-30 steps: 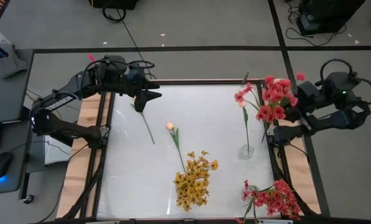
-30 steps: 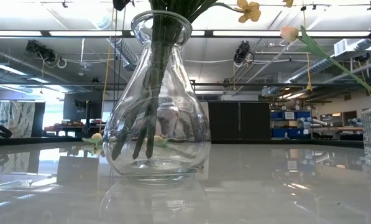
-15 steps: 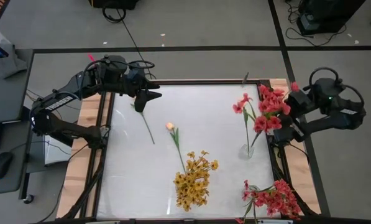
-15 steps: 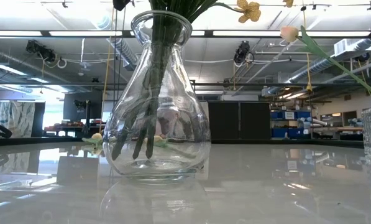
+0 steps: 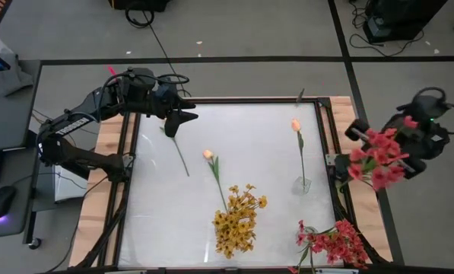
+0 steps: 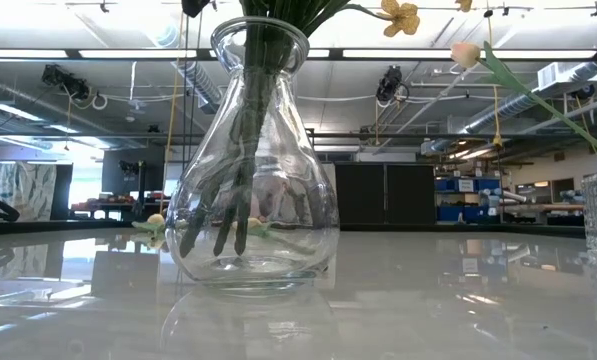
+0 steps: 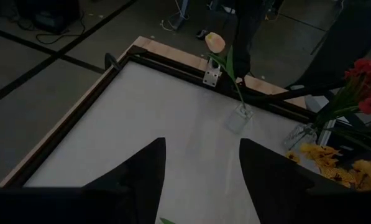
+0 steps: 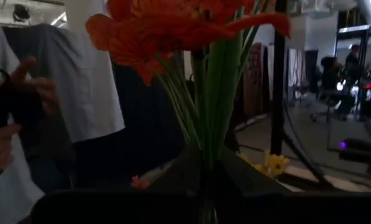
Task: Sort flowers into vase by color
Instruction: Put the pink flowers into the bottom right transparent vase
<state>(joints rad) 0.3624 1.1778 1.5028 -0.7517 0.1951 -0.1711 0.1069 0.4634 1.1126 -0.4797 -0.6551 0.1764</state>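
Gripping bushy red cluster [image 5: 377, 157]: right hand [image 5: 400, 156] off-table | left hand [image 5: 182, 118] open, hovering | glossy tabletop [image 5: 249, 144]

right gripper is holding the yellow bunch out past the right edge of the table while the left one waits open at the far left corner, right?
Not quite. The right gripper is shut on the red bunch, not a yellow one; the high view shows it out past the table's right edge. The yellow bunch stands on the table. The rest holds: the left gripper waits open at the far left corner.
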